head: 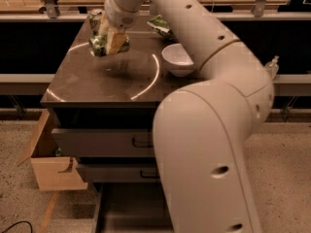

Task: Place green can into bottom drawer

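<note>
The green can (99,45) lies sideways between the tan fingers (115,41) of my gripper (110,42), held a little above the dark cabinet top (92,89), with its shadow on the surface below. The gripper is shut on the can, over the far left part of the top. The bottom drawer (124,208) is pulled open at the foot of the cabinet. Its flat grey floor shows at the lower edge of the view, partly hidden by my arm.
A white bowl (177,58) stands on the cabinet top to the right, a green snack bag (162,25) behind it, and a silver-grey can (95,16) at the far left. Two closed drawer fronts (102,142) sit above the open drawer. A cardboard box (47,165) stands left of the cabinet.
</note>
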Action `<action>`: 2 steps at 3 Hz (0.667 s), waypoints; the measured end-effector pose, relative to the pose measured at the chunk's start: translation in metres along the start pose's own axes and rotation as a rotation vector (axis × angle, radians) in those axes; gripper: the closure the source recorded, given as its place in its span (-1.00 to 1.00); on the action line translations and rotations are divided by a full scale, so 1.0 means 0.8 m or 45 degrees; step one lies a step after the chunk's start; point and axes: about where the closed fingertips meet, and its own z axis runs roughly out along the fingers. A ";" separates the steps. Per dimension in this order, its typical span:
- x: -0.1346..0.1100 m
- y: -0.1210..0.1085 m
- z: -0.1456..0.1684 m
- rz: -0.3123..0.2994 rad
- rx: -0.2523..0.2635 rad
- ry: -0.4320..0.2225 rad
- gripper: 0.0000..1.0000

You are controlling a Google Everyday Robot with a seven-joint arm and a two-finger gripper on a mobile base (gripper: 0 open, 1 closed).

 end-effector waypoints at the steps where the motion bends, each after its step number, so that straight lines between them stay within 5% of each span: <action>1: -0.004 -0.003 -0.092 0.142 0.227 0.022 1.00; 2: -0.029 0.014 -0.200 0.267 0.482 0.032 1.00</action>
